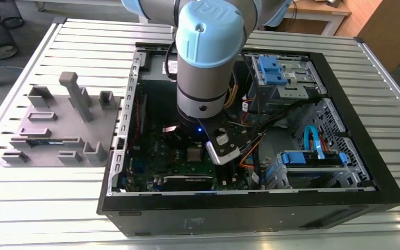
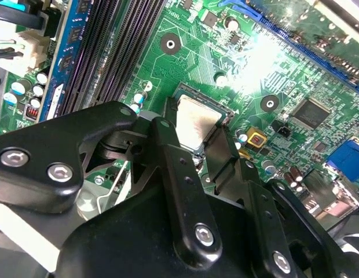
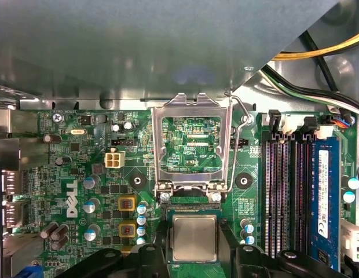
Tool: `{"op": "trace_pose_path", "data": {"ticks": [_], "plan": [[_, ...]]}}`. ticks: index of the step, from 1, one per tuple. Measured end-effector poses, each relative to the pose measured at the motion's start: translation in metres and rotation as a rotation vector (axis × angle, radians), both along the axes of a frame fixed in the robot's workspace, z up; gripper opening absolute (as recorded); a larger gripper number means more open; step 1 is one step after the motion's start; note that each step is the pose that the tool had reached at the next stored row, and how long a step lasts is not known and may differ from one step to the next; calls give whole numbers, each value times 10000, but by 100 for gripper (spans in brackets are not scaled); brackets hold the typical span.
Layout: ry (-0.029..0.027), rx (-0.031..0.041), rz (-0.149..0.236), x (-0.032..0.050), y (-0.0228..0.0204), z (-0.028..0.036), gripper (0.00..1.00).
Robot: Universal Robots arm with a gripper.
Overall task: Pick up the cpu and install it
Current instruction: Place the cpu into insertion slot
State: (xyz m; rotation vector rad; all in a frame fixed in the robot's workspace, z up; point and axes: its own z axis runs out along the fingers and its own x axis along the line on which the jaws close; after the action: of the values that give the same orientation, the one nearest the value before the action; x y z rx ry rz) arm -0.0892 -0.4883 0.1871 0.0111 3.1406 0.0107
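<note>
A slatted metal table (image 1: 47, 208) carries an open black computer case (image 1: 255, 211). The robot arm (image 1: 203, 67) reaches straight down into the case. A grey fixture tray (image 1: 54, 125) lies on the table well apart from the claw, outside the case on the exterior view's left.

Under the claw lies the green motherboard (image 3: 81, 174). A row of long black memory slots (image 3: 284, 197) runs to one side of the claw, parallel to its fingers. A blue-edged memory stick (image 3: 324, 197) stands beyond them, farther from the claw.

Just ahead of the fingertips the socket's metal load plate (image 3: 191, 145) is swung open, with its wire lever (image 3: 240, 139) lifted beside it.

The claw (image 3: 194, 223) is closed on the cpu (image 3: 194, 238). Its black fingers (image 2: 168, 133) press against two opposite edges of the chip in both wrist views. The cpu lies flat, silver top up, between the fingers and inside the socket frame (image 3: 194, 207). Whether it is fully seated cannot be told.
</note>
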Motion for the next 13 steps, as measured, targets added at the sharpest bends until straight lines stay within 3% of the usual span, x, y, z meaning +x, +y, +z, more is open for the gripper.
{"op": "trace_pose_path", "data": {"ticks": [13], "plan": [[2,-2,0,0,0,0,43]]}}
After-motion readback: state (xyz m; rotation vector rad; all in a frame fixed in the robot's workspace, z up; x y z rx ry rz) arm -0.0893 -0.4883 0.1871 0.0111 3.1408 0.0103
